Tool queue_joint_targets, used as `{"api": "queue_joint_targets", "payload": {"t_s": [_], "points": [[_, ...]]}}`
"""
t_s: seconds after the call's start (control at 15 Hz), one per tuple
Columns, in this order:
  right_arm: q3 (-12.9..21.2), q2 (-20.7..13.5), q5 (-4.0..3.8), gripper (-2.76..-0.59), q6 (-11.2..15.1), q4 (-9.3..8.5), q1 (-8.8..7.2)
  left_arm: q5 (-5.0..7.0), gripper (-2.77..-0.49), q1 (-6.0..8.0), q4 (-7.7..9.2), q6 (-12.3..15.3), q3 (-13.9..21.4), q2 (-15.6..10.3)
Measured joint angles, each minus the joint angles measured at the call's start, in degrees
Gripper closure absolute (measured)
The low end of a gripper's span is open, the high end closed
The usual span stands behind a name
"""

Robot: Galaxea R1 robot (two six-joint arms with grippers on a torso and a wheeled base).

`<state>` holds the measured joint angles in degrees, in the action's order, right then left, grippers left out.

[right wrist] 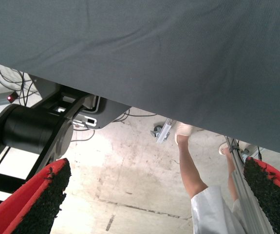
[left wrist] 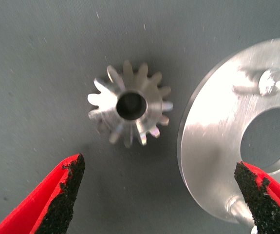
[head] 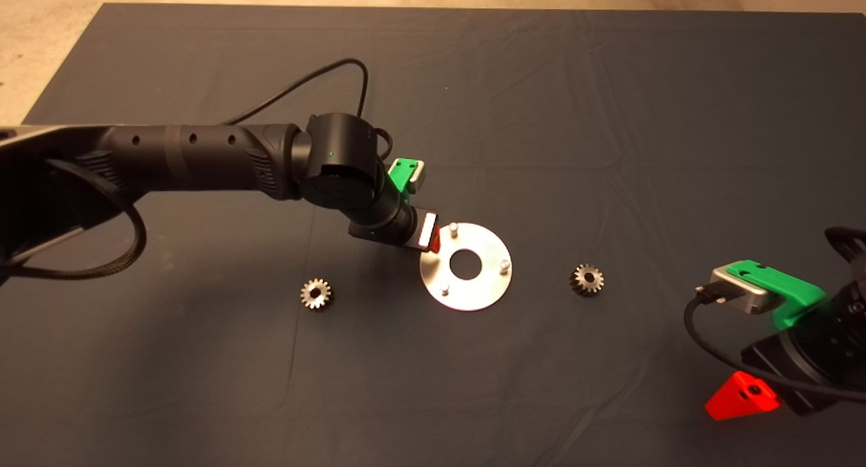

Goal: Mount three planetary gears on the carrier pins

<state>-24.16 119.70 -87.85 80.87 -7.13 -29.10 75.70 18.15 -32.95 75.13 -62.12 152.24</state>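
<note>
While jaws gape, gear (left wrist: 129, 104) between, untouched

Left arm (head: 196, 157): reaches in from the frame's left edge to centre, wrist bent downward. Left gripper (left wrist: 159, 195): fingers spread wide, empty. Right gripper (right wrist: 154, 200): lower right of the frame, fingers spread, empty.

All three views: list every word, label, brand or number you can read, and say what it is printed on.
None can be read in any view.
The disc, the gears and the mat carry no markings.
No lettering shows on the left gripper or the right gripper.
</note>
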Motion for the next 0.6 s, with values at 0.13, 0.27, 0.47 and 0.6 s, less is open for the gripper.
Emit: {"api": "queue_joint_targets", "payload": {"t_s": [0.13, 0.27, 0.47, 0.6], "points": [[0.00, 0.00, -0.02, -2.65, 0.00, 0.00, 0.00, 1.95, -2.19, 0.14, -1.20, -0.27, 0.00, 0.00], [0.00, 0.00, 0.00, -2.65, 0.00, -0.02, 0.00, 2.12, -2.19, 0.14, -1.33, -0.66, 0.00, 0.02], [0.00, 0.00, -0.02, -2.65, -0.02, -0.02, 0.00, 2.39, -2.19, 0.14, -2.63, -1.82, 0.00, 0.33], [0.00, 0.00, -0.02, -2.65, 0.00, 0.00, 0.00, 2.34, -2.19, 0.13, -3.14, -2.36, 0.00, 0.66]]}}
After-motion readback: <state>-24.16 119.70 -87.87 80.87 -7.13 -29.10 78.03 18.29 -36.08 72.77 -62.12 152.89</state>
